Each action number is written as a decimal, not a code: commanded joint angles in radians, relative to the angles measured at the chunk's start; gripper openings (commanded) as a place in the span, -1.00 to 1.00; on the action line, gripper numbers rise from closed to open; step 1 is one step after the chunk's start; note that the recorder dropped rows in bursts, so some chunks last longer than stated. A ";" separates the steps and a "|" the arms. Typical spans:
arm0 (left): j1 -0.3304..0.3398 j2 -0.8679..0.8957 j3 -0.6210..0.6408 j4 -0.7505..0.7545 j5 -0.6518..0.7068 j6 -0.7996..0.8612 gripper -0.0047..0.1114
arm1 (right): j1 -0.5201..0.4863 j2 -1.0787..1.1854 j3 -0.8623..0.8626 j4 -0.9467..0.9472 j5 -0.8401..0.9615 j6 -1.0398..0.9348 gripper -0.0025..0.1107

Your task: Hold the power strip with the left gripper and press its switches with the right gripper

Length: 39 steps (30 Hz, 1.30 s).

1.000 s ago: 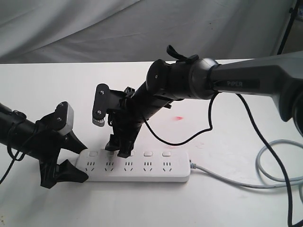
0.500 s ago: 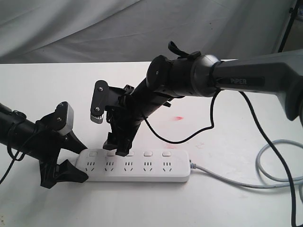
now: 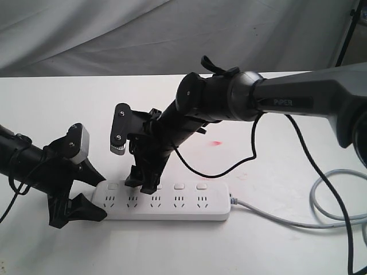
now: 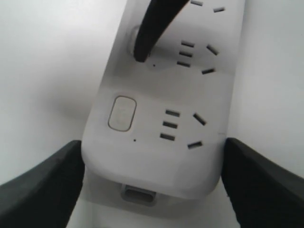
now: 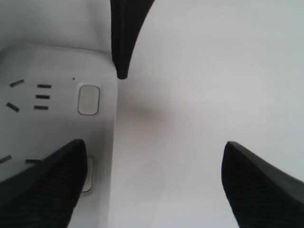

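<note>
Since half a second ago the right gripper (image 3: 141,183) has been held almost still at the row of switches (image 3: 155,187). Bare counter (image 3: 172,252) is seen along the near edge. Behind it the power strip (image 3: 172,209) is laid flat, parallel to that edge and toward the near left corner, with its grey cable (image 3: 287,220) trailed toward the right edge. Its left end is clamped between the fingers of the left gripper (image 3: 101,197), one on each long side. The right gripper's fingers are spread apart: one tip is set at the second switch from the left, the other is held over bare counter just behind the strip. A slack black cable (image 3: 229,169) is draped from that arm. Further back a small red mark (image 3: 217,142) is seen, then open counter up to the far edge, which is backed by a grey cloth (image 3: 114,34).
</note>
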 commanded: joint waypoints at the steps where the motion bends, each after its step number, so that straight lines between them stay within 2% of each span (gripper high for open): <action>1: -0.007 -0.001 0.004 0.004 -0.002 0.001 -0.43 | 0.003 0.015 0.002 -0.071 0.020 0.001 0.32; 21: -0.007 -0.001 0.004 0.004 -0.002 0.001 -0.43 | 0.034 0.035 0.002 -0.169 0.039 0.036 0.32; 31: -0.007 -0.001 0.004 0.004 -0.002 0.001 -0.43 | 0.050 0.072 0.004 -0.246 -0.032 0.084 0.32; 39: -0.007 -0.001 0.004 0.004 -0.002 0.001 -0.43 | 0.051 0.050 0.004 -0.229 -0.009 0.088 0.32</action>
